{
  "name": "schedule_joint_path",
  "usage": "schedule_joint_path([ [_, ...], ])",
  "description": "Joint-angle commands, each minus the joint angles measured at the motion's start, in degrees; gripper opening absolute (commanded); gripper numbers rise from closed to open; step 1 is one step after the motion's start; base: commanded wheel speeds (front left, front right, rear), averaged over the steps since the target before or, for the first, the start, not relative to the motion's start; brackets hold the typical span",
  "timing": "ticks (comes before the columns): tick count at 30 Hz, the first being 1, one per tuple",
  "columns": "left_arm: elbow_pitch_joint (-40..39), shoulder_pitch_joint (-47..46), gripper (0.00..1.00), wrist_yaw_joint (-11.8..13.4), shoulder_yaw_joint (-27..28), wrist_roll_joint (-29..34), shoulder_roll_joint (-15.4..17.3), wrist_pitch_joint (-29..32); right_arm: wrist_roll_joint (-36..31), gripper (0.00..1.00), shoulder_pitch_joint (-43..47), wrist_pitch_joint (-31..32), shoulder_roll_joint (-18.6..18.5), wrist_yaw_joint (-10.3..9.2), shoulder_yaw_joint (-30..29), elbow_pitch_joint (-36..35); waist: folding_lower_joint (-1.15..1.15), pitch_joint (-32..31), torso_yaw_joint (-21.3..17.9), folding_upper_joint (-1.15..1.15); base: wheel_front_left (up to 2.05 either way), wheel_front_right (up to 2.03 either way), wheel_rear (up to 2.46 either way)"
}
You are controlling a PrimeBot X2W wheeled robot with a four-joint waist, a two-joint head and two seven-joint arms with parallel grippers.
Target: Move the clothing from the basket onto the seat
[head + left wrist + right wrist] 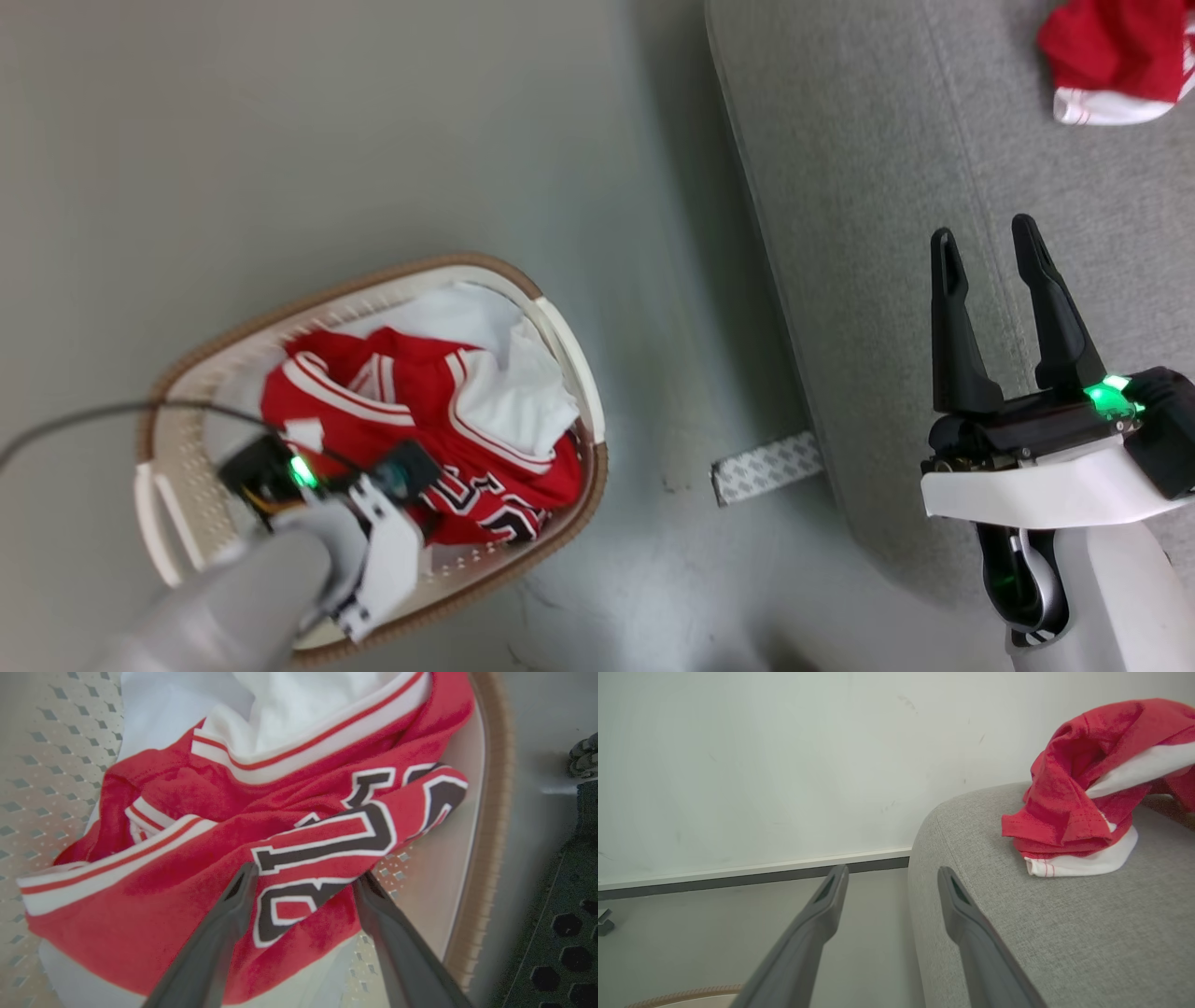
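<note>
The basket stands on the floor at the lower left, holding a red jersey with black-and-white numerals and a white cloth. My left wrist reaches down into it. In the left wrist view my left gripper is open, its fingers on either side of a numeral-printed fold of the jersey. My right gripper hangs open and empty over the grey seat. Another red garment with white trim lies on the seat, also seen as a heap beyond my right gripper.
Grey floor runs between basket and seat, with a patterned strip lying by the seat's edge. A thin dark cable trails left from my left wrist. A pale wall with a baseboard stands behind the seat. Dark robot base sits beside the basket.
</note>
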Motion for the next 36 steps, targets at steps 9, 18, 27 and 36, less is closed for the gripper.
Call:
schedule_joint_path([
  [9,6.66,-6.32,1.00,0.11,-4.28,0.13,0.06,0.93,2.59,1.00,-2.53,-0.18,0.18,-0.13,2.02,-1.12,-0.01,7.13,-3.46,0.00,0.00,0.00,0.00],
  [18,8.11,-6.46,0.00,0.10,-5.51,-2.74,-1.11,1.28,2.82,1.00,-1.73,-0.18,0.16,-0.13,1.59,-0.21,-0.01,6.96,-3.37,0.00,0.00,0.00,0.00],
  [27,9.33,-2.60,0.00,0.10,-5.27,-7.83,-5.52,-6.06,-0.91,1.00,-0.81,-0.18,0.12,-0.13,0.93,1.67,-0.01,-3.12,-0.07,0.00,0.00,0.00,0.00],
  [36,6.41,2.34,0.00,0.10,-1.95,-16.25,-10.52,-11.27,-4.69,1.00,2.75,-0.17,0.10,-0.13,-0.24,4.76,-0.01,-17.90,3.79,0.00,0.00,0.00,0.00],
])
